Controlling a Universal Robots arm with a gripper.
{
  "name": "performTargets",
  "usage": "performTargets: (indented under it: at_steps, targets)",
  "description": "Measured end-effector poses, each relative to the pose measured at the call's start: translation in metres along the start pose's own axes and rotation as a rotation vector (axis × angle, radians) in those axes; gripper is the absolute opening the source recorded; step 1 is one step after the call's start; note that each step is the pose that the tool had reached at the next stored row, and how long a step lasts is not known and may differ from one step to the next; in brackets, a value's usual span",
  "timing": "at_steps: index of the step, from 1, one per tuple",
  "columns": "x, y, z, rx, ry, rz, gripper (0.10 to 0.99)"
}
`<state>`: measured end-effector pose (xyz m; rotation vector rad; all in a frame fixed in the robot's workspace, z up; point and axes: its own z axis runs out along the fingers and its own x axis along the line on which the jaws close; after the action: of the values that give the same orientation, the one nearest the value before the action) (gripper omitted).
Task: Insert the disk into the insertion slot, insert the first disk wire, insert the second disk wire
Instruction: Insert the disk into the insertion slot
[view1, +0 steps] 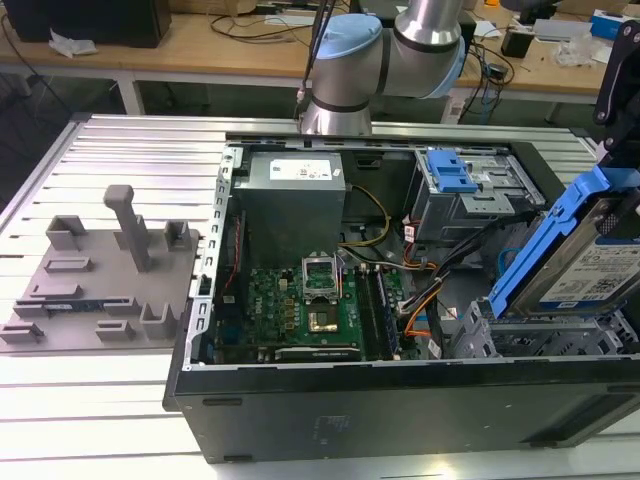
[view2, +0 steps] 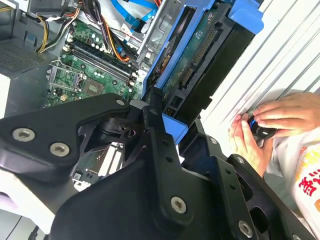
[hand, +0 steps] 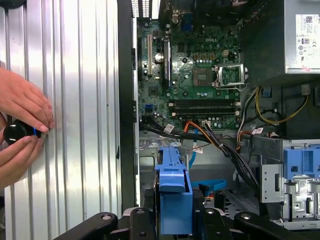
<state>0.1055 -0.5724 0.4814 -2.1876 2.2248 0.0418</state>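
gripper (hand: 174, 220): one, mine, clamped on the blue carrier of the disk
disk (view1: 588, 265): one, at three o'clock in the exterior view
insertion slot (view1: 540, 338): one low perforated cage, at four o'clock in that view
taller cage with blue latch (view1: 465, 190): one, at two o'clock
computer case (view1: 400, 400): one, lying open on the bench (view1: 90, 410)
power supply (view1: 290, 185): one, at twelve o'clock
motherboard (view1: 290, 310): one, near the centre
processor socket (view1: 325, 321): one that I can count on that board
grey fixture plate (view1: 90, 290): one, at nine o'clock
person's hands (hand: 22, 105): two, seen in both wrist views
small black object (hand: 14, 132): one, between those two hands
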Motion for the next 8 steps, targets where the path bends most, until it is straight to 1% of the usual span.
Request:
performTargets:
  at_steps: [3, 8]
  targets:
    - [-0.0007, 0.0000, 0.0001, 0.000, -0.0001, 0.000, 0.365]
    - [-0.0044, -0.0006, 0.0004, 0.000, 0.0000, 0.000, 0.365]
